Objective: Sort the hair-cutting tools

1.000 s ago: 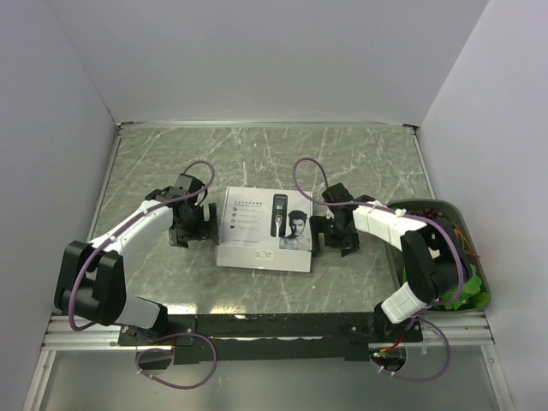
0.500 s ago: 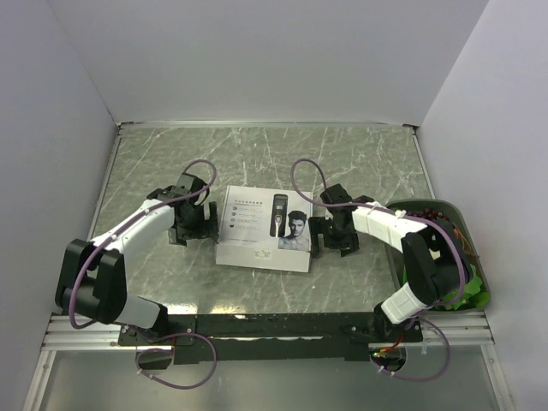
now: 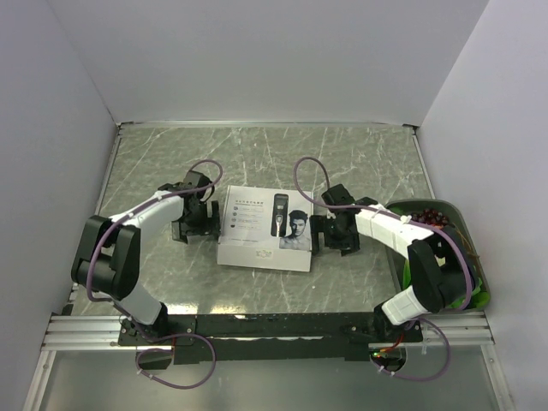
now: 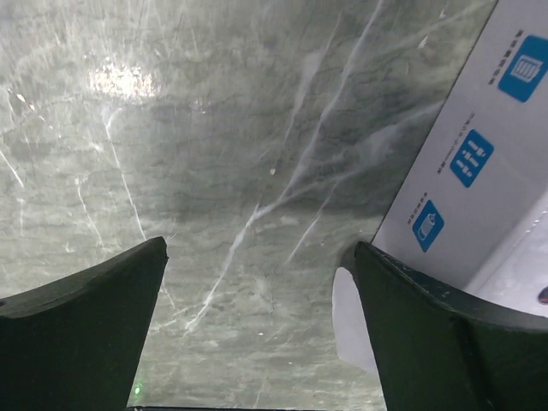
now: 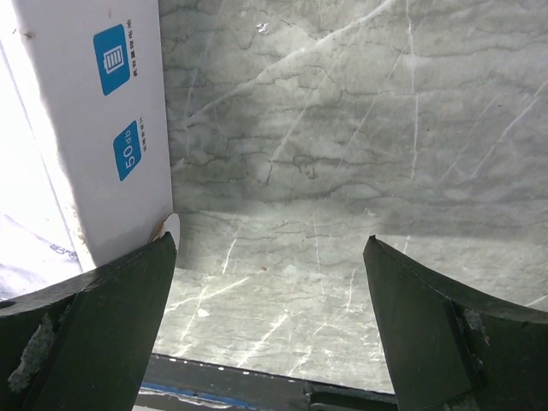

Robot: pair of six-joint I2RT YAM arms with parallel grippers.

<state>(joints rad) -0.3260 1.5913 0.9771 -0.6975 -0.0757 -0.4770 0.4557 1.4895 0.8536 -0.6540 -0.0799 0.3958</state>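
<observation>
Top view: a white box (image 3: pixel 264 231) lies flat at the middle of the grey marbled bench (image 3: pixel 274 158), its face up, printed with a clipper and a man's head. The left end effector (image 3: pixel 197 229) sits low at the box's 9 o'clock, just beside its edge. The right end effector (image 3: pixel 331 240) sits at the box's 3 o'clock, equally near. A dark grey bin (image 3: pixel 409 272) stands at the view's 4 o'clock, and its contents are too small to name. The tools themselves show nowhere loose, so where they lie cannot be told.

Left wrist view: the left end effector (image 4: pixel 259 253) is released, jaws spread wide over bare bench (image 4: pixel 214 128) with nothing between them. The box (image 4: pixel 479 171) fills the 2 to 4 o'clock side, blue icons on its wall. Its corner is just beside the 3 o'clock finger (image 4: pixel 437 334); contact cannot be judged.

Right wrist view: the right end effector (image 5: pixel 270 244) is likewise released and holds nothing, bench (image 5: pixel 342 128) between its jaws. The box (image 5: pixel 94 128) stands at 10 o'clock, with its lower corner just beside the 9 o'clock finger (image 5: pixel 94 334).
</observation>
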